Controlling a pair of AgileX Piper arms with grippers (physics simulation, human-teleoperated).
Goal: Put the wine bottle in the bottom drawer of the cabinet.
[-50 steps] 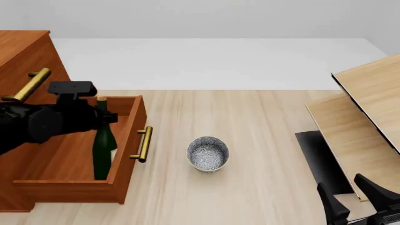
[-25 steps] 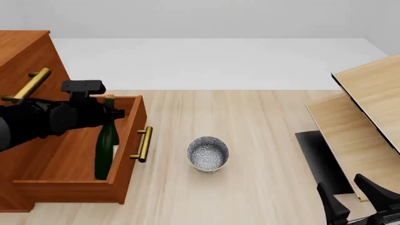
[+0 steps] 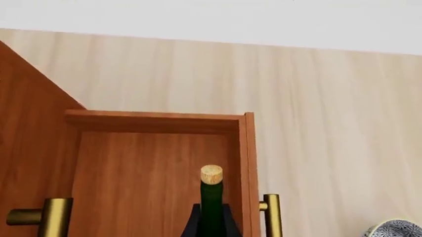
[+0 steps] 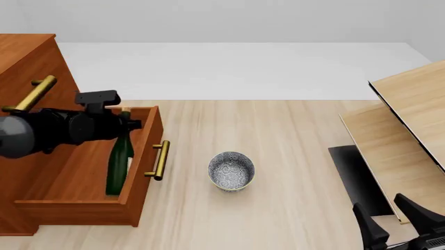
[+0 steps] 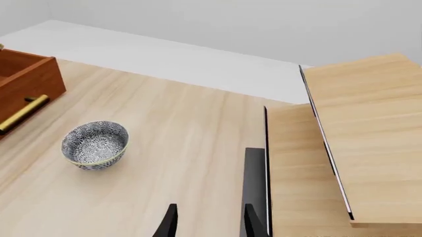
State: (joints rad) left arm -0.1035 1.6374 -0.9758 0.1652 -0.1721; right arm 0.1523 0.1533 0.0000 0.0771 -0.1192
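- The deep reddish-brown wooden bottom drawer stands pulled out from the large reddish-brown wooden three-drawer cabinet at the 9 o'clock side of the pale wood tabletop in the front view.
- Inside that drawer the tall dark green glass wine bottle with its tan cork stands slightly tilted, its base on the drawer floor close against the front panel; nothing else shows in the drawer.
- The drawer's brass bar handle sits on the outer front face, at about 3 o'clock from the bottle.
- The left end effector is at the bottle's neck just under the cork; the left wrist view shows dark fingers on either side of the neck, but whether they press on the glass cannot be told.
- An upper drawer's brass handle juts out at 10 o'clock from the left arm.
- A round speckled grey bowl rests on the tabletop at 3 o'clock from the drawer front, apart from it; its hollow holds nothing visible.
- Pale light-wood furniture with a black base fills the 3 o'clock side.
- The right end effector sits at 5 o'clock, its fingers spread apart and holding nothing, well apart from the bowl.
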